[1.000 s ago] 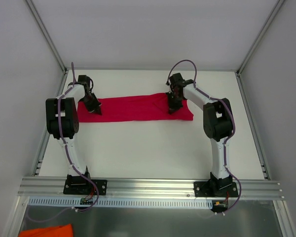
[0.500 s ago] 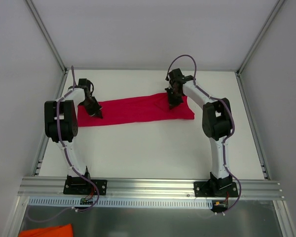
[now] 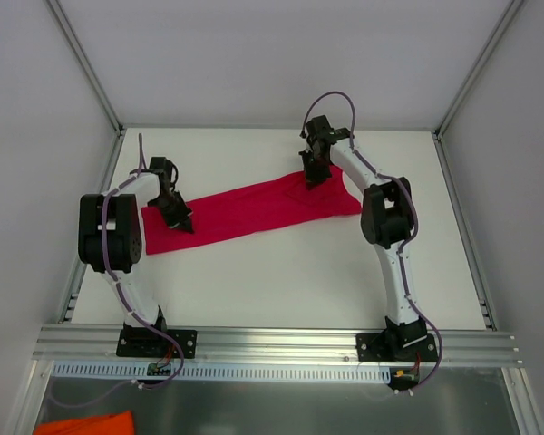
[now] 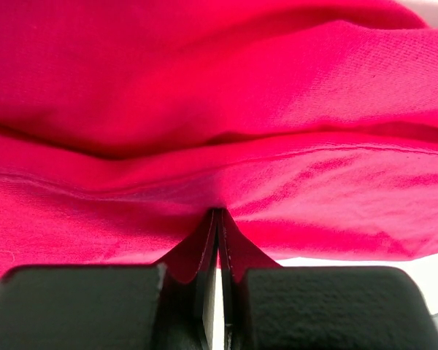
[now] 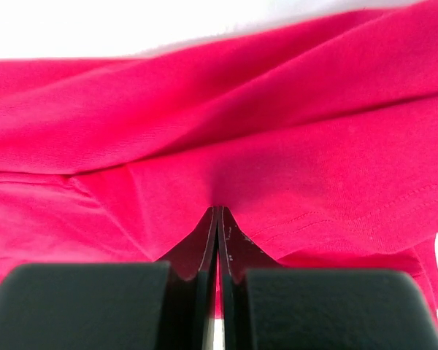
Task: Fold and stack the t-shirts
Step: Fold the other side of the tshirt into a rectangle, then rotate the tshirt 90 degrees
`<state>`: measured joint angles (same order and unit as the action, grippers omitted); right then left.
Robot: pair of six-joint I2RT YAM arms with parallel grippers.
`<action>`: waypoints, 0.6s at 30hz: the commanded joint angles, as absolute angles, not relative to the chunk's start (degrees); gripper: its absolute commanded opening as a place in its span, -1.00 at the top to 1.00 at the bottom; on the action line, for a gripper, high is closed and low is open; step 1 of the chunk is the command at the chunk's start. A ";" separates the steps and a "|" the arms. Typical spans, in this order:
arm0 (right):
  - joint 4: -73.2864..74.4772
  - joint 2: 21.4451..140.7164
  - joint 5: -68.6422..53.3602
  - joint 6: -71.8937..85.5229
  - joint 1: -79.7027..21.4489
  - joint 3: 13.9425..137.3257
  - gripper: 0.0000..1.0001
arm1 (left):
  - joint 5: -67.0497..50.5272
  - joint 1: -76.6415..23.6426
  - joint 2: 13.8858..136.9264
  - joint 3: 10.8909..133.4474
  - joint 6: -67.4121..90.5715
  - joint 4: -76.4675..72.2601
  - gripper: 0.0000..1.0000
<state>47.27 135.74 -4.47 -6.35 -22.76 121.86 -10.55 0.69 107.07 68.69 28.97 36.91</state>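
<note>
A crimson t-shirt, narrowed to a long band, lies slanted across the worktop's far half, with the left gripper and right gripper each clamped on its fabric; it seems only part-folded, with stacking not yet begun.

A flat white tabletop fills the middle of the top view, enclosed by plain pale grey walls. 2 slanted aluminium struts run up the upper corners. A ribbed aluminium rail crosses the lower frame. A crumpled orange cloth lies in the lower left corner, below the rail.
</note>
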 commanded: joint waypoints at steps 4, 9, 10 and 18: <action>53.26 140.00 -4.30 -7.82 -21.97 127.70 0.98 | -12.13 -2.63 103.45 66.62 28.74 40.60 1.00; 53.08 142.64 -7.72 -6.77 -21.80 131.02 0.98 | -13.18 -6.32 102.74 67.06 29.09 41.48 1.00; 53.61 144.04 -8.78 -6.68 -21.71 132.09 0.98 | -13.18 -6.94 102.66 67.06 29.18 41.75 1.00; 53.26 145.28 -14.41 -6.15 -21.71 135.26 0.98 | -13.62 -13.18 103.18 63.99 31.11 41.14 1.00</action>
<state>52.71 144.84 -10.46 -6.61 -21.43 132.81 -12.05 -11.55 105.19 66.13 29.56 39.75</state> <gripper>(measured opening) 0.015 0.005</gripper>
